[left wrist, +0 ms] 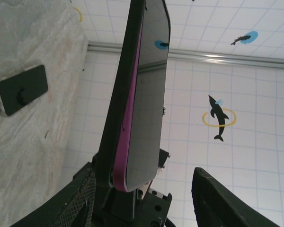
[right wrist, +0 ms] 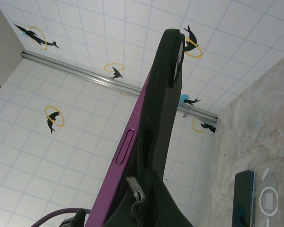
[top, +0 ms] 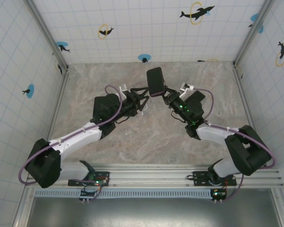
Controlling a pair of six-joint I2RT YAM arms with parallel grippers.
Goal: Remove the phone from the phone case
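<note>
From the overhead camera I see the phone case [top: 155, 81] lifted clear of the tabletop [top: 132, 142], just toward 12 o'clock from the middle. The left gripper [top: 143, 98] comes at it from about 8 o'clock and the right gripper [top: 166, 96] from about 4 o'clock. On the left wrist camera the phone [left wrist: 149, 109] stands nearly on end, with its glass facing 3 o'clock and the black case [left wrist: 123, 94] along its 9 o'clock side. My left gripper is spread wide around the lower end. One finger [left wrist: 80, 203] is close beside the case back and the other [left wrist: 222, 203] is well apart from the glass, so it is not clamping. A second handset [left wrist: 22, 90] lies flat on the tabletop at 9 o'clock. On the right wrist camera the purple phone edge [right wrist: 126, 146] runs up toward 1 o'clock, partly out of the case [right wrist: 158, 94]. The right gripper seems to be pinching the bottom end, though its fingers are hard to make out there. A dark handset [right wrist: 243, 198] and a clear cover [right wrist: 270, 201] lie at 4 o'clock. My read is that the lift is done and the separation has started, since the phone sits partly out of its shell.
</note>
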